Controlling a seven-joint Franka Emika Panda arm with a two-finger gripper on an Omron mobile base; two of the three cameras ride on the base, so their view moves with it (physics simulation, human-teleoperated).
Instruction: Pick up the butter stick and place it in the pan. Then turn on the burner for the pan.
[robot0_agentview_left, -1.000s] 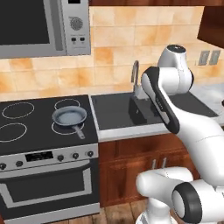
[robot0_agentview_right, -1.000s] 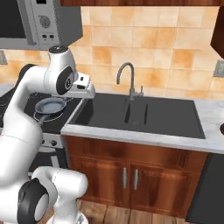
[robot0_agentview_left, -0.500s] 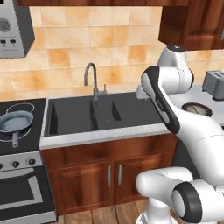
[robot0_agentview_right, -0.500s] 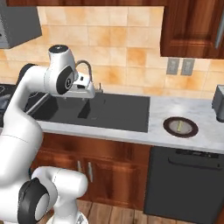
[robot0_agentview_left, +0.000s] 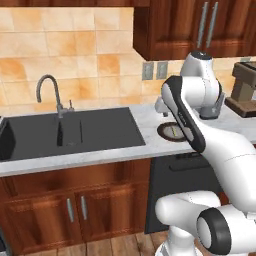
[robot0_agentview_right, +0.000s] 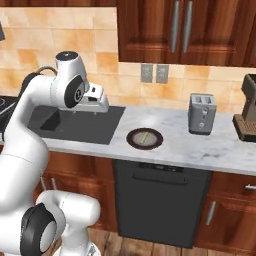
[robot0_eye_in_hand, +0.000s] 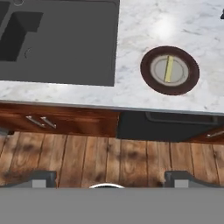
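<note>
Gripper (robot0_eye_in_hand: 109, 177) fingers spread, empty, high above the counter; the thin butter stick (robot0_eye_in_hand: 169, 68) on its dark-rimmed plate (robot0_eye_in_hand: 148, 80) risks skidding or a missed pinch.

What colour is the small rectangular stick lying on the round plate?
Pale yellow butter stick; the hand view shows it best.

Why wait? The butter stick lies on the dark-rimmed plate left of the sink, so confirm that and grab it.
Not quite: the butter stick lies on the dark-rimmed plate right of the sink, toward the toaster, not left of it. The right base view shows this best.
</note>
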